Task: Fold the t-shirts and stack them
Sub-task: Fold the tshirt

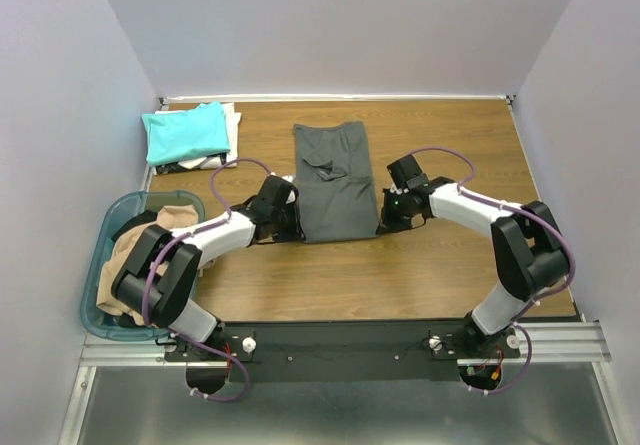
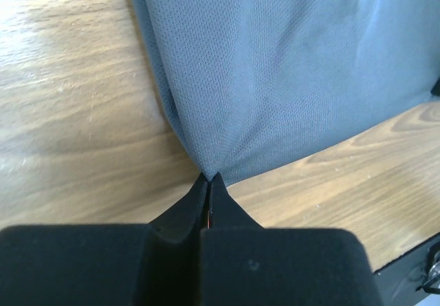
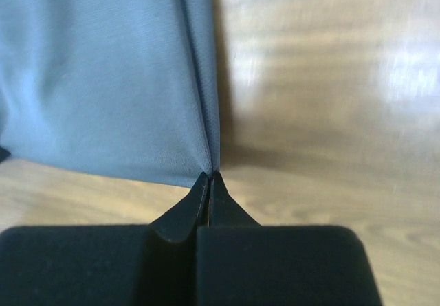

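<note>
A dark grey t-shirt lies folded into a long strip down the middle of the table. My left gripper is shut on its near left corner; the fingertips pinch the cloth to a point. At the near right corner my right gripper is shut on the same shirt, pinching the cloth the same way. A folded teal t-shirt lies on a white one at the back left. A tan t-shirt is bunched in the basket.
A blue-green plastic basket stands at the near left, beside the left arm. White walls close the table at the back and both sides. A black rail runs along the near edge.
</note>
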